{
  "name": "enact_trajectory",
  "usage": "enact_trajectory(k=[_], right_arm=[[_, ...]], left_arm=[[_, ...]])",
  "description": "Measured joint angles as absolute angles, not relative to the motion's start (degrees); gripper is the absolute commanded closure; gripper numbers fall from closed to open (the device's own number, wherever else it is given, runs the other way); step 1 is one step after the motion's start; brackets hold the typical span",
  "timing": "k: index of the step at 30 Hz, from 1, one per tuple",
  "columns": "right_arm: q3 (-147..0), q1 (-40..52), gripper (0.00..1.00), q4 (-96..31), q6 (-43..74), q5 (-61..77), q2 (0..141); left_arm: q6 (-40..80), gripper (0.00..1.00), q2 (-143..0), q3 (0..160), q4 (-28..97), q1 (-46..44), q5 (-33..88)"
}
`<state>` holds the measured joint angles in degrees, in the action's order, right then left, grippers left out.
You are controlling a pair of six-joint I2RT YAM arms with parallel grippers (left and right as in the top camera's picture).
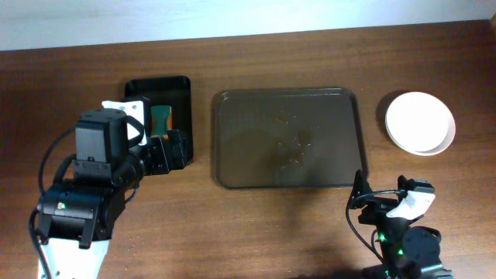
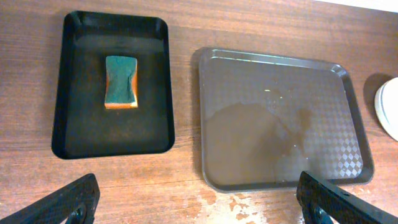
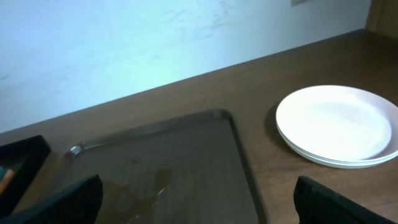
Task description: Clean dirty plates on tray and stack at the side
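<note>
The dark brown tray (image 1: 248,132) lies mid-table with no plates on it, only wet smears and crumbs (image 1: 293,147). A stack of clean white plates (image 1: 419,122) sits on the table to its right. The green and orange sponge (image 1: 161,116) lies in a small black tray (image 1: 180,89) to the left. My left gripper (image 1: 167,151) is open and empty over the near edge of the black tray. Its wrist view shows the sponge (image 2: 121,81) and the brown tray (image 2: 280,74). My right gripper (image 1: 378,198) is open and empty near the brown tray's front right corner. Its wrist view shows the plates (image 3: 336,124).
The wood table (image 1: 310,232) has worn pale patches (image 2: 249,202) in front of the brown tray. A pale wall (image 3: 155,43) runs behind the table's far edge. The black tray's corner (image 3: 22,155) shows at the left of the right wrist view.
</note>
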<state>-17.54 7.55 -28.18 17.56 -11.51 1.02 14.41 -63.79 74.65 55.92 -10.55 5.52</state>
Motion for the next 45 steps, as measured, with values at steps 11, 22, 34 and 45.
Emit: enact_trajectory(k=[11,22,34,45], right_arm=[[-2.8,0.7,0.02,-3.3,17.5,-11.0,0.8],[-0.8,-2.2,0.02,-3.3,13.4,-11.0,0.8],[-0.8,-2.2,0.02,-3.8,4.0,-6.4,0.8],[-0.8,-2.2,0.02,-3.8,3.8,-6.3,0.8]], left_arm=[[14.4,0.00,-63.8,74.7,55.9,-10.5,5.5],[14.4,0.00,-63.8,74.7,55.9,-10.5,5.5],[14.4,0.00,-63.8,74.7,55.9,-10.5,5.5],[14.4,0.00,-63.8,74.7,56.7,-10.5,5.5]])
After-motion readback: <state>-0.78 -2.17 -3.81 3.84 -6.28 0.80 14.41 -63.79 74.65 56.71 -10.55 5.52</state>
